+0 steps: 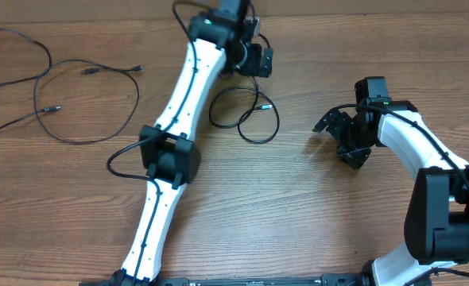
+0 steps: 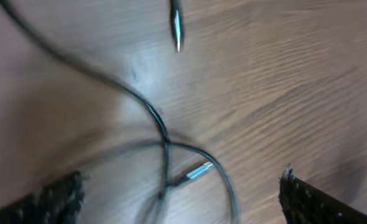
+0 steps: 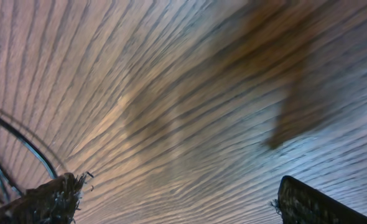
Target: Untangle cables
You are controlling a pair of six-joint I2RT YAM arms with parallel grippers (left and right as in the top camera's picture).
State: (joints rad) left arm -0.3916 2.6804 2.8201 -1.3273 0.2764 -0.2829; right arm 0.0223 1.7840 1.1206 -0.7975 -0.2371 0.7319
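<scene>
Thin black cable coiled in a loose loop, silver-tipped plug [image 1: 264,106], lies at centre frame on the brown wood-grain tabletop [image 1: 314,214]. The left gripper [image 2: 182,183] hangs just above it, upper centre, jaws spread wide and not touching the cord. A second, longer thin black cable [image 1: 87,71] sprawls at upper left, well apart. The right gripper [image 3: 180,183], right of centre, is equally wide over wood.

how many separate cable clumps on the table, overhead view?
2. A spread-out bunch at the table's left end; a small coil mid-table, just below the left hand. The left arm may hide more.
</scene>
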